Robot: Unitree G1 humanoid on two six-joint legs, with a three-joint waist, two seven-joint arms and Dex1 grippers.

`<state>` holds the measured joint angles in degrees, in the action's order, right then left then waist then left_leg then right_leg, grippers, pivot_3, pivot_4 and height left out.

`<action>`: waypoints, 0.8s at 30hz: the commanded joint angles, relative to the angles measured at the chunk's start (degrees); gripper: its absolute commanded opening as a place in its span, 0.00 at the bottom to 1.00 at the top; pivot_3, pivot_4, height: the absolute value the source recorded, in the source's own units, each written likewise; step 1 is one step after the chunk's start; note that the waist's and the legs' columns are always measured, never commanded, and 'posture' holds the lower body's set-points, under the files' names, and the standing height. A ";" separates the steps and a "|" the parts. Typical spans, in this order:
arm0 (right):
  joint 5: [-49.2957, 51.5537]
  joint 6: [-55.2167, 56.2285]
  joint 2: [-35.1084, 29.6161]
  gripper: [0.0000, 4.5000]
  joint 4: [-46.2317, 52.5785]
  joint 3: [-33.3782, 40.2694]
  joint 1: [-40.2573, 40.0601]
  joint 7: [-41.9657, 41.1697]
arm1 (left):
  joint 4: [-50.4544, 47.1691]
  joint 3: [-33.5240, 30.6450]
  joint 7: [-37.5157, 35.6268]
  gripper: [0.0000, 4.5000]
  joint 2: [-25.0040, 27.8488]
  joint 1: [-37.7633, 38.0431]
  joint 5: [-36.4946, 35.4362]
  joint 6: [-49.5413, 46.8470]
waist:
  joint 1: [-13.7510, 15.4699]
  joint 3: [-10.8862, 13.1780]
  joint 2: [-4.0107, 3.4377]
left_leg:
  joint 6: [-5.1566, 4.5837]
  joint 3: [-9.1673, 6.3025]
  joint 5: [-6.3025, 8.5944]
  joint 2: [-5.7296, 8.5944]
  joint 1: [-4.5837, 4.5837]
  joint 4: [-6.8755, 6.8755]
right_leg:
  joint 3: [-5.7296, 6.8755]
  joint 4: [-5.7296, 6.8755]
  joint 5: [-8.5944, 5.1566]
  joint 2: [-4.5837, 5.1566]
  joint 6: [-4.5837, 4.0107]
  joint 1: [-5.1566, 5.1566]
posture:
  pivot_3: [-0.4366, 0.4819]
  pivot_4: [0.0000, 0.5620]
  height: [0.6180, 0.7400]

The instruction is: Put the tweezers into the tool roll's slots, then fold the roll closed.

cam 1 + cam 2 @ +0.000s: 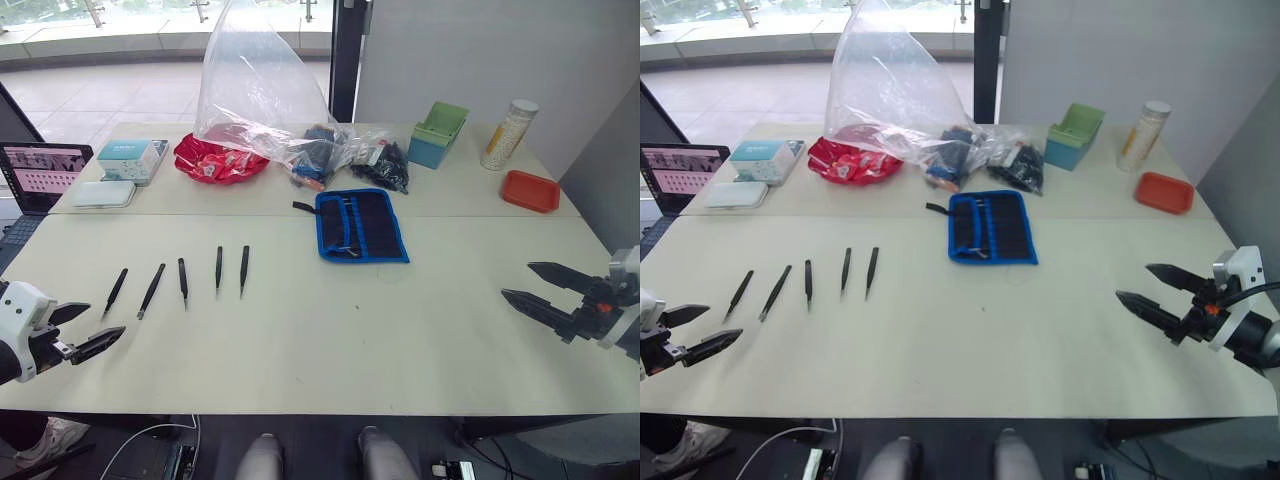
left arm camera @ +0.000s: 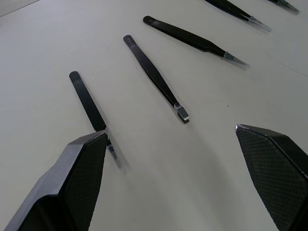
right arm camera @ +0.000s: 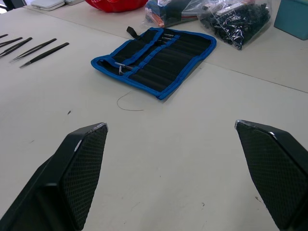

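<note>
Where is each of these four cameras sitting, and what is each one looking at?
Left eye, right eye: on the head, looking down over the table; left gripper and right gripper show, both open.
Left wrist: looks between its fingers at the tweezers.
Right wrist: looks between its fingers at the open tool roll.
Shared: head views also show the tweezers and roll.

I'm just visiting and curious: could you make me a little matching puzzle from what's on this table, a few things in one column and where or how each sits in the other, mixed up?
Things:
1. tweezers
2. tool roll
3. red tray
4. clear plastic bag

Descriptions:
A. standing tall at the back of the table
B. lying open and flat near the middle
C. far right, beside a speckled bottle
D. five in a row ahead of the left gripper

Pairs: 1-D, 2-B, 3-C, 4-A
</note>
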<state>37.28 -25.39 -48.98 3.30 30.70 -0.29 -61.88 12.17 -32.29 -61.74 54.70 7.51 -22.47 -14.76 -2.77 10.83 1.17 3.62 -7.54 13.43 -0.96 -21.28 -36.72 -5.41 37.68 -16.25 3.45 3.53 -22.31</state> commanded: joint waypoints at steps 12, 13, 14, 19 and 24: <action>2.22 -3.34 6.32 1.00 14.64 -1.03 -2.00 10.53 | -5.92 7.26 -6.46 1.00 2.70 -14.19 -6.60 -8.91 | 0.25 0.00 0.01 | 0.00 0.00 0.00 0.02 -0.01 0.00 | -0.03 0.00 0.04 0.00 0.06 0.00 | 0.48 0.27 1.00; 2.59 -4.69 7.14 1.00 15.92 -1.50 -2.10 12.66 | -7.13 8.60 -6.50 1.00 2.31 -15.92 -7.13 -10.00 | 0.21 0.00 0.01 | 0.00 0.00 0.00 0.02 -0.01 0.00 | -0.03 0.00 0.04 0.00 0.06 0.00 | 0.48 0.27 1.00; 2.19 -5.52 8.37 1.00 17.24 -2.53 -1.65 15.65 | -8.96 10.34 -6.47 1.00 1.75 -17.99 -8.03 -11.36 | 0.20 0.00 0.02 | 0.00 0.00 0.00 0.01 -0.01 0.00 | -0.03 -0.01 0.04 -0.01 0.06 0.00 | 0.48 0.27 1.00; -0.59 -10.79 12.60 1.00 22.86 -8.81 1.71 28.46 | -14.52 14.98 -5.14 1.00 -0.46 -23.04 -10.41 -15.79 | -0.54 0.03 0.05 | 0.00 0.04 0.00 0.02 -0.06 0.00 | -0.10 0.02 0.19 -0.02 -0.15 -0.07 | 0.48 0.27 1.00; -4.56 -16.04 21.41 1.00 26.03 -17.91 9.64 42.89 | -21.82 17.17 -1.62 1.00 -4.87 -23.66 -13.35 -19.25 | -1.41 0.03 0.06 | 0.00 0.03 0.00 0.00 -0.08 0.02 | -0.12 0.05 0.21 -0.06 -0.18 -0.16 | 0.48 0.27 1.00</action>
<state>33.32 -39.70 -28.45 26.77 14.00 6.85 -23.42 -6.36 -14.66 -64.50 49.90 -15.64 -33.99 -33.12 -4.18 10.86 1.23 3.62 -7.51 13.42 -0.96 -21.37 -36.69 -5.55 37.74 -16.02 3.39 3.34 -22.48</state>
